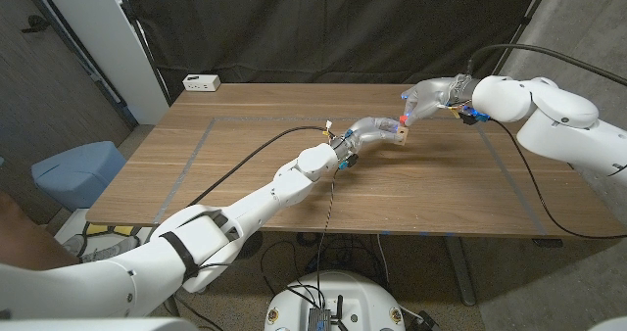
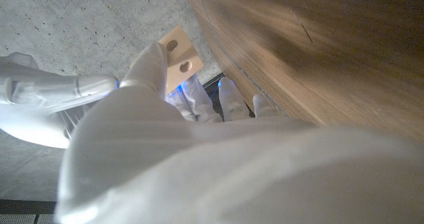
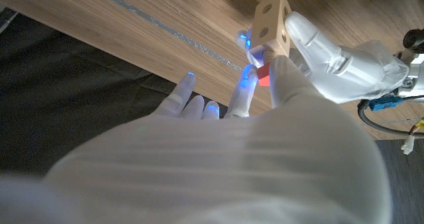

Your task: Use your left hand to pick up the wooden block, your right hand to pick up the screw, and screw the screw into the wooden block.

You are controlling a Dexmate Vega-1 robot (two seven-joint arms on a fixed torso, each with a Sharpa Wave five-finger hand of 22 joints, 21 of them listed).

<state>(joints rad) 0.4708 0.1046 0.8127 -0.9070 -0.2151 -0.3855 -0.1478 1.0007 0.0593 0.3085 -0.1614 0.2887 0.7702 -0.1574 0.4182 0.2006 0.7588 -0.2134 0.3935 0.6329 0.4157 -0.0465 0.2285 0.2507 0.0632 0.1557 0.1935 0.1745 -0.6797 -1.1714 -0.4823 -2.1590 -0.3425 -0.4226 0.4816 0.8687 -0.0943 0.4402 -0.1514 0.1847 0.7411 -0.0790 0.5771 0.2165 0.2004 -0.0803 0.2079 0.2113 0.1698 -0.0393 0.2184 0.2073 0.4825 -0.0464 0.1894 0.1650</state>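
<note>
Both pickups look done: the left hand [image 1: 370,131] holds the wooden block [image 1: 400,132] clear of the table [image 1: 245,165], fingers closed round it, and the right hand [image 1: 428,98] pinches the red-headed screw [image 3: 264,76] between thumb and finger, its other fingers spread. The screw sits at the block's face, just beyond the right fingertips [image 3: 246,86]; whether it has entered a hole I cannot tell. Driving it in seemingly remains. Black curtains [image 1: 323,27] hang behind the table, and a white power strip [image 1: 202,82] lies at its far edge.
</note>
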